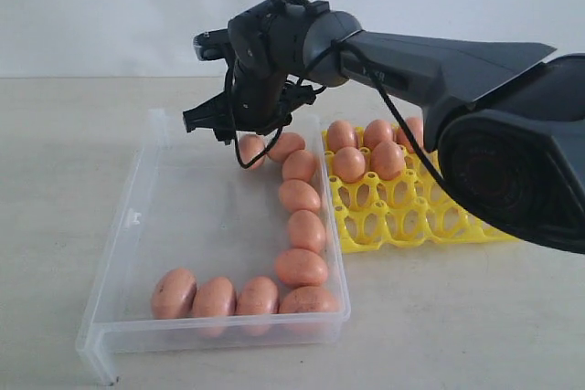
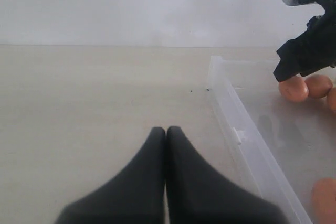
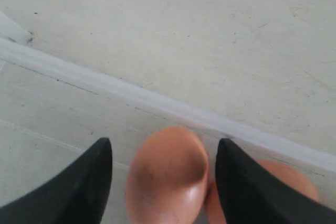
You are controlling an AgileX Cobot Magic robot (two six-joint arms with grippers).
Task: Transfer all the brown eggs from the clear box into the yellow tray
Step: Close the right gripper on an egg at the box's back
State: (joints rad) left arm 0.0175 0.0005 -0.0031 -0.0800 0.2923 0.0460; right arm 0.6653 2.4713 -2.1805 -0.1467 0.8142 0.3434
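Note:
The clear box lies left of the yellow tray. Several brown eggs line the box's right and front walls, among them one midway along the right wall. Several more sit in the tray's far cups. My right gripper reaches across to the box's far end. It stands open astride the farthest egg, with a gap on each side of the egg. The box wall runs just beyond it. My left gripper is shut on nothing, well above the bare table outside the box's left wall.
The right arm's dark forearm crosses above the tray. The left wrist view also shows the right gripper over two eggs. Pale table surface lies to the left of the box.

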